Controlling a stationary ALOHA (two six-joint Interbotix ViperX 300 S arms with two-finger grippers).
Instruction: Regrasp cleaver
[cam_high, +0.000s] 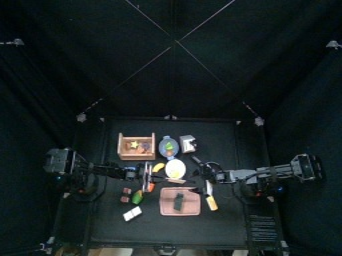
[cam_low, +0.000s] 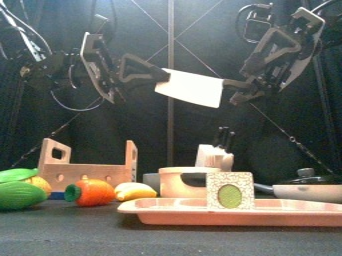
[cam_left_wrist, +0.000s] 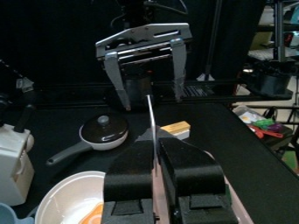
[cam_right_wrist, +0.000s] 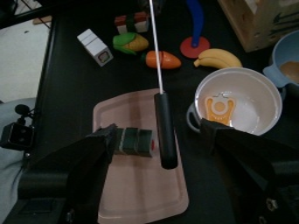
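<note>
Left gripper (cam_left_wrist: 152, 171): jaws pressed together on the blade end of the cleaver (cam_low: 189, 88), which is carried edge-on in mid-air, well above the worktop (cam_low: 80, 232); in the front view the pale blade spans the gap between the two arms, its black handle pointing toward the right side. Right gripper (cam_left_wrist: 145, 61): jaws spread wide to either side of the handle (cam_right_wrist: 165, 131), not yet bearing on it, seen head-on from the left wrist. Judged purpose of the hold: the left arm presents the tool level and handle-first so that the right arm can take it by the handle, which is the handover the regrasp calls for; that step is not yet done. Pose: both arms raised and bent inward, forearms angled toward each other, wrists meeting over the middle of the worktop. Below the right gripper: a pink tray (cam_right_wrist: 117, 188) with a dark block lying on it, and just beside it a white bowl (cam_right_wrist: 239, 101) holding an orange piece. Farther off from that gripper: a banana (cam_right_wrist: 219, 59), an orange-red vegetable (cam_right_wrist: 163, 59), a small white carton (cam_right_wrist: 93, 46). Below and beyond the left gripper: a black lidded pan (cam_left_wrist: 103, 133), a yellow block (cam_left_wrist: 176, 129).
</note>
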